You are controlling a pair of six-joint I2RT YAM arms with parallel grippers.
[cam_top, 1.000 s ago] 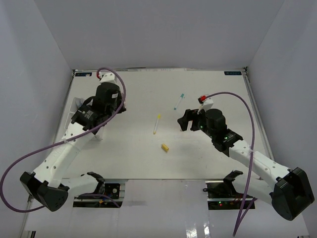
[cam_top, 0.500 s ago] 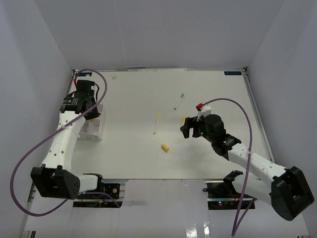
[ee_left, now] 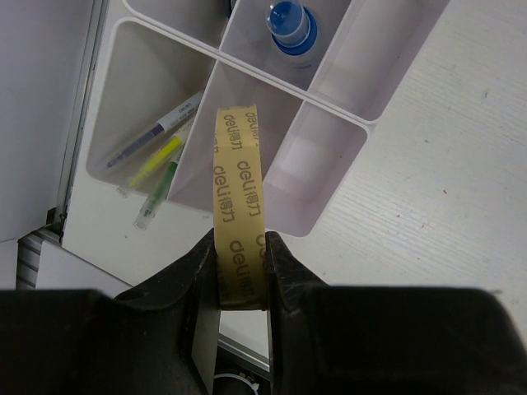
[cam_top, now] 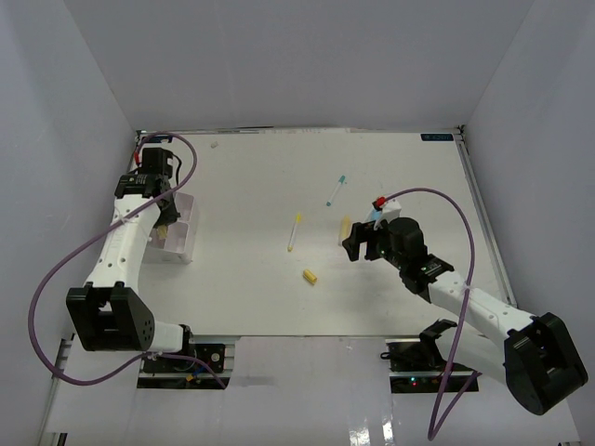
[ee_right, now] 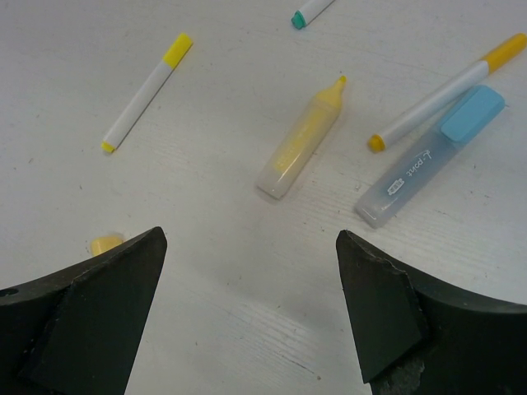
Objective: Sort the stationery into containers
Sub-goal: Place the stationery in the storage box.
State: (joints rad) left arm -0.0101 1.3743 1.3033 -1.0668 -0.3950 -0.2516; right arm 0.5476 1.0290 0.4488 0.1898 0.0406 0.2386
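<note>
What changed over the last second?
Left arm swung left to above the tray, jaws shut on the tape ring. Right arm pulled back slightly toward its base, jaws open, uncovering the yellow highlighter. Yellow-capped pen, teal-capped pen and eraser stayed put.

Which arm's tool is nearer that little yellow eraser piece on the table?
Right. The right tool is close beside the eraser piece; the left tool is far off over the tray.
</note>
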